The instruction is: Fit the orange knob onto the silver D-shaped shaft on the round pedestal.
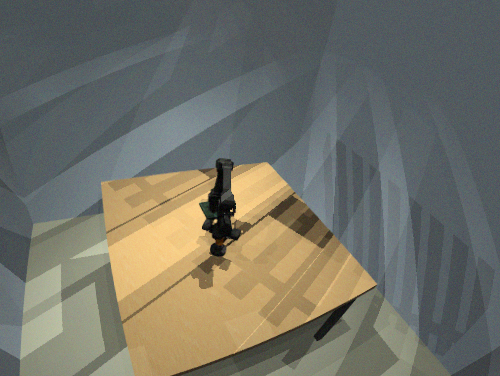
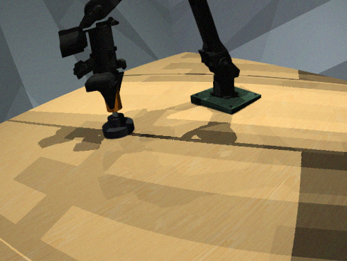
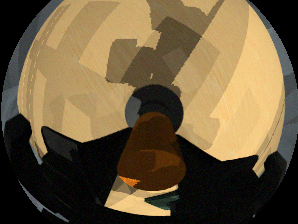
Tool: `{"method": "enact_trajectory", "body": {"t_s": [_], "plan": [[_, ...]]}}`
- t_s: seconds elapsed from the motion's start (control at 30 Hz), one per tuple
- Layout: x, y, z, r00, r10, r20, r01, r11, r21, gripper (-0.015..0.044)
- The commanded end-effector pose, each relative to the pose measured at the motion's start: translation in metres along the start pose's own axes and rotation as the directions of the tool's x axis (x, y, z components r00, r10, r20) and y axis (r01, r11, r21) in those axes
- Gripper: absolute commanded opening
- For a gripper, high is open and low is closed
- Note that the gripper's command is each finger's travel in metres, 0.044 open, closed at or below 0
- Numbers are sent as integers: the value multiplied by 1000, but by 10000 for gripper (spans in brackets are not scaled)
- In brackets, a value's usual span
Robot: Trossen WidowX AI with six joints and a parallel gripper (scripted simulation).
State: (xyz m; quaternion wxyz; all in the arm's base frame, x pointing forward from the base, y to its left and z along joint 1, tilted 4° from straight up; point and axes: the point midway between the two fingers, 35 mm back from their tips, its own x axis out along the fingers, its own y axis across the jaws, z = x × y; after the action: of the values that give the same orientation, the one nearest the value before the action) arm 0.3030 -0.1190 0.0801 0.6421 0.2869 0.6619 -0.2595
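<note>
The orange knob [image 1: 219,241] [image 2: 119,103] [image 3: 151,157] is held upright, with a slight lean, between the fingers of my gripper [image 1: 220,239] [image 2: 115,103] [image 3: 153,135], which is shut on it. The dark round pedestal [image 1: 217,251] [image 2: 118,130] [image 3: 172,98] stands on the table directly below the knob. A short grey piece of the shaft [image 2: 115,114] shows between the knob's lower end and the pedestal's raised collar. The knob is not down on the pedestal. Its hole and the shaft's flat side are hidden, and whether the shaft's tip is inside the hole cannot be told.
The arm's green base plate [image 1: 206,208] [image 2: 208,101] is fixed to the wooden table [image 1: 165,320] [image 2: 173,229] behind the pedestal. Patterned shadows fall across the table top. The table's near edge lies nearer the camera than the pedestal in the top view.
</note>
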Motion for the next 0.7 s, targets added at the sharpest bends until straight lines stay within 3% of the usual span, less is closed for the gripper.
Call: {"method": "enact_trajectory", "body": {"t_s": [0.0,0.67], "plan": [[1,-1,-3,1000,-3,2,3,991,131,0],[-1,-1,0,1000,-3,2,3,991,130,0]]}}
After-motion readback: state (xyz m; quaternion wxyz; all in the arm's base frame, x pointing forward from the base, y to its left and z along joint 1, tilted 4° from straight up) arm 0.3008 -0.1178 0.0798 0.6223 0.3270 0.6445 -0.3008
